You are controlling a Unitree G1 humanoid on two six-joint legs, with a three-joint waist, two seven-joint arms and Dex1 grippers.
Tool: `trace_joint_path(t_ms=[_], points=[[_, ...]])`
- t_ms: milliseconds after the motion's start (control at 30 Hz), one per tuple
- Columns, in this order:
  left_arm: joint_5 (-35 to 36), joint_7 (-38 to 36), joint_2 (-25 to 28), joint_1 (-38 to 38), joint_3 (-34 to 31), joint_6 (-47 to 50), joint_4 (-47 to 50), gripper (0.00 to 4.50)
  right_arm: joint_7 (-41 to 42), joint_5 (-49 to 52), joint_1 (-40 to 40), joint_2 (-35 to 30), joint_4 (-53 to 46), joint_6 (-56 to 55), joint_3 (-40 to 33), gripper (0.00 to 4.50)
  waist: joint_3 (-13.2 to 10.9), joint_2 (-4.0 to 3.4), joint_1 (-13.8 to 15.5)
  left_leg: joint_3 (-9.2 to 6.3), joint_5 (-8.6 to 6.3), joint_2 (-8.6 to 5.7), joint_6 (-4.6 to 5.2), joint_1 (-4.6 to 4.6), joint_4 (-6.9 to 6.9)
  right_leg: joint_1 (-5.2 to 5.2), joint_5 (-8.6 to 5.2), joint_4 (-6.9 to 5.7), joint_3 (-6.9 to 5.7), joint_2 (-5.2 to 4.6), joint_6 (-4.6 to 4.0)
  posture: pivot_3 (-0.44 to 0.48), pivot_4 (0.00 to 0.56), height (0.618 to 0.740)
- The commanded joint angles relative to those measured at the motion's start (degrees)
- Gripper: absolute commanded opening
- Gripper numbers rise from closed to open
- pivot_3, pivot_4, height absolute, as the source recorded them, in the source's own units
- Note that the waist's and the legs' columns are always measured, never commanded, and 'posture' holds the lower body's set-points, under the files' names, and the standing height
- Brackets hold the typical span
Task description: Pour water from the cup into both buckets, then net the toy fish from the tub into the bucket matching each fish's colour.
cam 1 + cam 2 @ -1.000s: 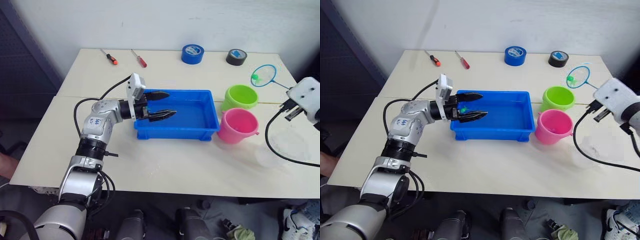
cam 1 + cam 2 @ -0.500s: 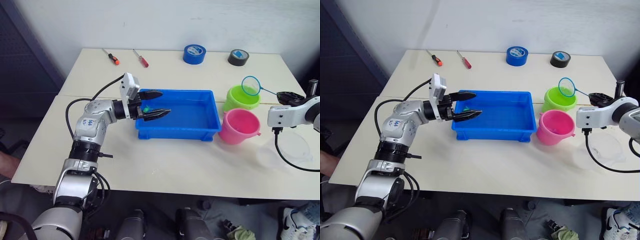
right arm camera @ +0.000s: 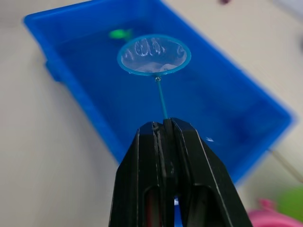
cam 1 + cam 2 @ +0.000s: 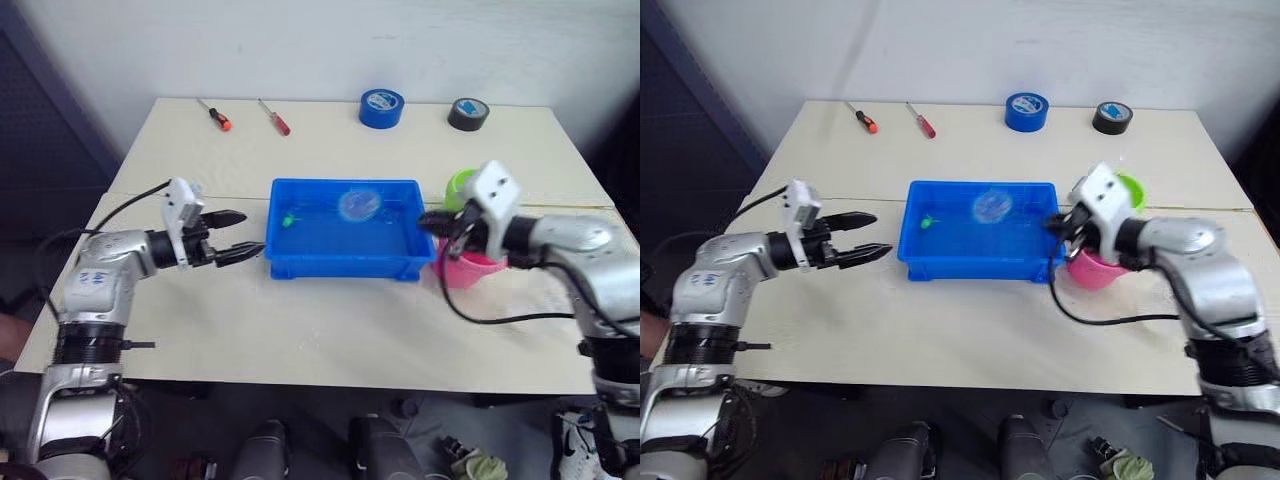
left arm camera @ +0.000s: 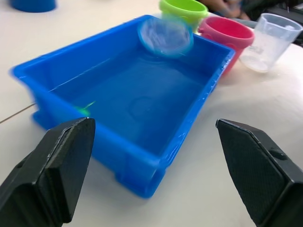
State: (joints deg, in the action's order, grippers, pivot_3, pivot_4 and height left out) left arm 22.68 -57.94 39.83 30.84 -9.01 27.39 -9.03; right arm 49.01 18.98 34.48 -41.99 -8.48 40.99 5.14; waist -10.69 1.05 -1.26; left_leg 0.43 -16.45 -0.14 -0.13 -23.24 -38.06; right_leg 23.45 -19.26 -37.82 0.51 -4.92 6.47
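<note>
Net over the tub, right gripper pinching its handle.
Right wrist view showed the net above the tub near a green fish; the cup appeared in the left wrist view. Left gripper, spread, had withdrawn from the tub.

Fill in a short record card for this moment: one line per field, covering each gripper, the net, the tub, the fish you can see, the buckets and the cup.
left gripper: open, beside the tub, holding nothing
right gripper: shut on the net's handle
net: hoop over the tub
tub: blue, holds water
green fish: in the tub, near its left end
buckets: lime green bucket and pink bucket, beside the tub
cup: transparent, upright by the pink bucket
</note>
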Motion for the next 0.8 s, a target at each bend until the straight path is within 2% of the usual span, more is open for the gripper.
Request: trace_joint_path(t_ms=[33, 300, 567, 733, 800], points=[[2.75, 1.84, 1.87, -3.67, -3.62, 2.75, 7.66, 4.45, 0.16, -1.42, 3.01, 2.50, 3.65, -0.46, 2.61, 0.00, 0.00, 0.00, -0.03, 0.00, -0.01, -0.02, 0.01, -0.01, 0.01, 0.00, 0.00, 0.01, 0.00, -0.03, 0.00, 0.000, 0.150, 0.740], [6.48, 6.84, 4.06, -10.69, -9.47, 8.25, 18.57, 4.45, 0.75, -8.56, 11.39, 11.92, 23.97, -9.68, 9.43, 0.00, 0.00, 0.00, -0.36, -0.03, 0.00, -0.08, 0.00, -0.01, 0.05, 0.04, 0.00, -0.02, -0.08, -0.10, 0.00, 0.000, 0.150, 0.740], [8.00, 9.89, 4.53, -12.98, -11.49, 9.77, 22.24, 4.45, -2.33, -12.94, 20.24, 21.48, 40.15, -19.01, 8.97, 0.00, 0.00, 0.00, -0.76, 0.04, 0.02, -0.05, -0.05, 0.00, 0.08, 0.09, 0.00, -0.05, -0.17, -0.03, 0.00, 0.000, 0.150, 0.740], [8.47, 10.68, 4.47, -13.25, -11.45, 9.86, 22.81, 4.45, -1.76, -11.65, 22.01, 23.39, 40.75, -19.94, 5.98, 0.00, 0.00, 0.00, -0.70, 0.01, 0.01, -0.01, -0.13, 0.00, 0.12, 0.10, 0.00, -0.16, -0.18, 0.02, 0.00, 0.000, 0.150, 0.740], [8.43, 10.64, 3.98, -12.40, -10.56, 9.32, 21.90, 4.45, -0.86, -10.25, 20.63, 22.19, 36.59, -16.92, 4.25, 0.00, 0.00, 0.00, -0.49, 0.00, 0.00, -0.03, -0.12, -0.02, 0.12, 0.08, 0.00, -0.14, -0.18, 0.00, 0.00, 0.000, 0.150, 0.740]])
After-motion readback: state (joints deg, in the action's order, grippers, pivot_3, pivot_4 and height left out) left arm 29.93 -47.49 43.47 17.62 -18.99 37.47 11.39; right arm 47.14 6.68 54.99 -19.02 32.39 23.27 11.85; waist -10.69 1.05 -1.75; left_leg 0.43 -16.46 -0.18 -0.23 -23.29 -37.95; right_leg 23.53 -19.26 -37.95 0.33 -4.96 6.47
